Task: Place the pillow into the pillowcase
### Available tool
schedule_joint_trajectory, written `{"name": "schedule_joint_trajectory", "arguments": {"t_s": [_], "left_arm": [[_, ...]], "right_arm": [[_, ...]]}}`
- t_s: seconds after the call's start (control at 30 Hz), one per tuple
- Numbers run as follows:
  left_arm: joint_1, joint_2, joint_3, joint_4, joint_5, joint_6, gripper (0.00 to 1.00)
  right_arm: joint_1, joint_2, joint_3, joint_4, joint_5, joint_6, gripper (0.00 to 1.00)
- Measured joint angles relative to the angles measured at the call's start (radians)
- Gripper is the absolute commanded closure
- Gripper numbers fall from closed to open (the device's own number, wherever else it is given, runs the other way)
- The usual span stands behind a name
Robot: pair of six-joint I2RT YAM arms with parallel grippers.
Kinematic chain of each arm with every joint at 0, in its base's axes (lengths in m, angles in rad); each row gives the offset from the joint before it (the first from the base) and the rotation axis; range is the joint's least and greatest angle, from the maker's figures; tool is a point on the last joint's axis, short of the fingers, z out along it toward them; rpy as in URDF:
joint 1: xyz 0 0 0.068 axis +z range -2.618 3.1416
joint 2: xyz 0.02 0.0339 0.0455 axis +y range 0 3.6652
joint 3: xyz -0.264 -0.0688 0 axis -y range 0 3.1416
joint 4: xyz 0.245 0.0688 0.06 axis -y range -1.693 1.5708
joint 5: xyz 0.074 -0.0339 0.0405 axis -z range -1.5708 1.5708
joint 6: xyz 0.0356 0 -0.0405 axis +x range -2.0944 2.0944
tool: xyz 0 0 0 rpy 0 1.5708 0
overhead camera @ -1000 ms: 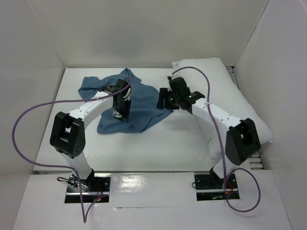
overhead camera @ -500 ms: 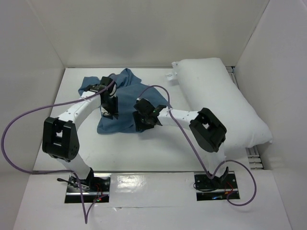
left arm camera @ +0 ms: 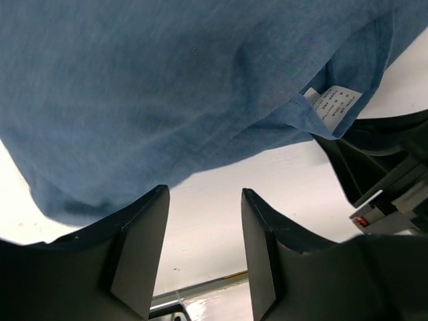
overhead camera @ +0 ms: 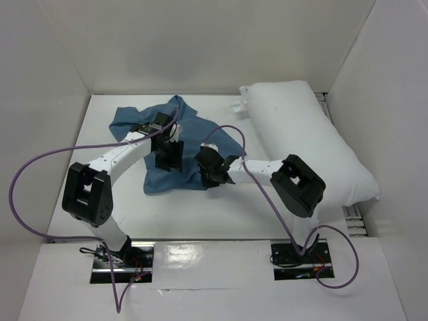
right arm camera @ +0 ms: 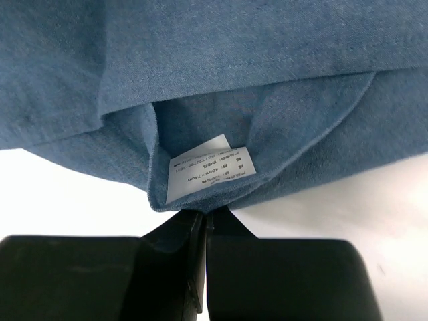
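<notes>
The blue pillowcase lies crumpled on the white table, left of centre. The plump white pillow lies along the right side, apart from it. My left gripper is over the pillowcase's near part; in the left wrist view it is open with only bare table between the fingers, the cloth just beyond. My right gripper is at the pillowcase's near right edge. In the right wrist view it is shut on the hem of the cloth, right below a white care label.
White walls close in the table on the left, back and right. Purple cables loop from both arms. The right arm's elbow sits over the near left part of the pillow. The right gripper's black body shows at the left wrist view's right edge.
The right arm came down to the pillowcase's near edge and shut on the hem. The left gripper opened wider, and the cloth shifted slightly right.
</notes>
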Motion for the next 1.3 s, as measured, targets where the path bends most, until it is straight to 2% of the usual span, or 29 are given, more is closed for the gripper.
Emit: {"name": "schedule_joint_trajectory", "arguments": {"t_s": [0.17, 0.2, 0.3, 0.4, 0.77, 1.07, 1.1, 1.13, 1.17, 1.3], "left_arm": [[-0.101, 0.063, 0.006, 0.019, 0.013, 0.030, 0.40], [-0.120, 0.080, 0.009, 0.024, 0.013, 0.030, 0.45], [-0.162, 0.116, 0.008, 0.059, 0.060, 0.030, 0.45], [-0.166, 0.121, -0.012, 0.120, 0.113, 0.025, 0.43], [-0.194, 0.166, -0.027, 0.249, 0.107, -0.003, 0.43], [-0.211, 0.198, -0.027, 0.285, 0.048, -0.028, 0.69], [-0.211, 0.198, -0.027, 0.285, 0.040, -0.027, 0.74], [-0.211, 0.198, -0.027, 0.285, 0.029, -0.028, 0.94], [-0.211, 0.198, -0.027, 0.286, 0.018, -0.036, 1.00], [-0.207, 0.198, -0.025, 0.282, -0.024, -0.047, 1.00]], "right_arm": [[-0.011, -0.090, -0.089, -0.008, 0.004, -0.016, 1.00], [-0.014, -0.105, -0.101, -0.007, 0.004, -0.020, 1.00], [-0.027, -0.135, -0.131, -0.005, -0.006, -0.026, 1.00], [-0.047, -0.150, -0.158, 0.003, -0.023, -0.026, 1.00], [-0.063, -0.164, -0.177, 0.007, -0.035, -0.026, 1.00], [-0.065, -0.186, -0.181, 0.007, -0.034, -0.030, 1.00], [-0.065, -0.190, -0.182, 0.008, -0.033, -0.030, 1.00], [-0.065, -0.196, -0.182, 0.007, -0.031, -0.030, 1.00], [-0.065, -0.201, -0.183, 0.008, -0.031, -0.030, 1.00], [-0.065, -0.216, -0.192, 0.008, -0.030, -0.030, 1.00]]}}
